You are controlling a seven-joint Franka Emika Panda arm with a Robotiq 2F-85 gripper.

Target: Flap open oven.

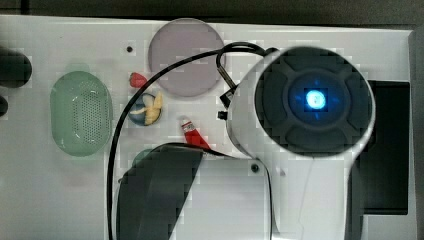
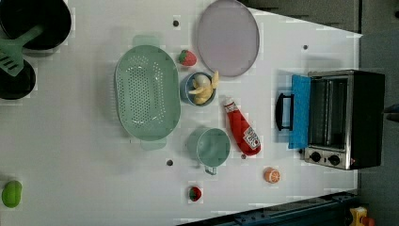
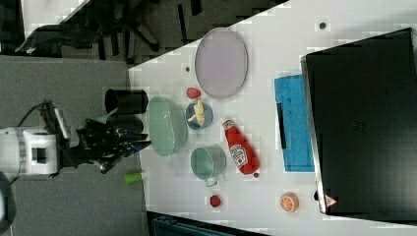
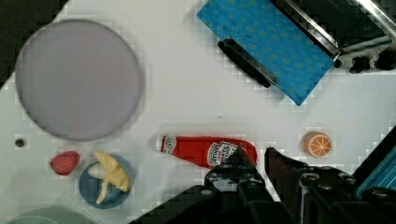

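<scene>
At the left view's right edge of the white table (image 2: 94, 155) stands the oven (image 2: 346, 120), a boxy toaster oven with a black top, a silver metal front frame and two small black knobs (image 2: 324, 158) low on its front panel. Its blue-tinted glass door (image 2: 299, 111) is folded fully down and lies flat on the table in front of the open cavity, the black bar handle (image 2: 284, 111) at its outer edge; a small red warning triangle sits at the corner of the body, its print too small to read. In the right view the gripper (image 3: 129, 143) shows at the left, but it hangs high over the middle of the table. In the wrist view the gripper (image 4: 259, 156) shows its two black fingers (image 4: 236, 161) a little apart, clamped on nothing, above the ketchup bottle (image 4: 205, 150), with the lowered door (image 4: 268, 46) farther off. The red bottle carries a white label whose lettering cannot be made out. On the table also lie a green cup (image 2: 211, 147), a blue bowl holding a banana (image 2: 200, 88), a strawberry (image 2: 187, 58), a grey plate (image 2: 227, 37) and an orange slice (image 2: 271, 175).
</scene>
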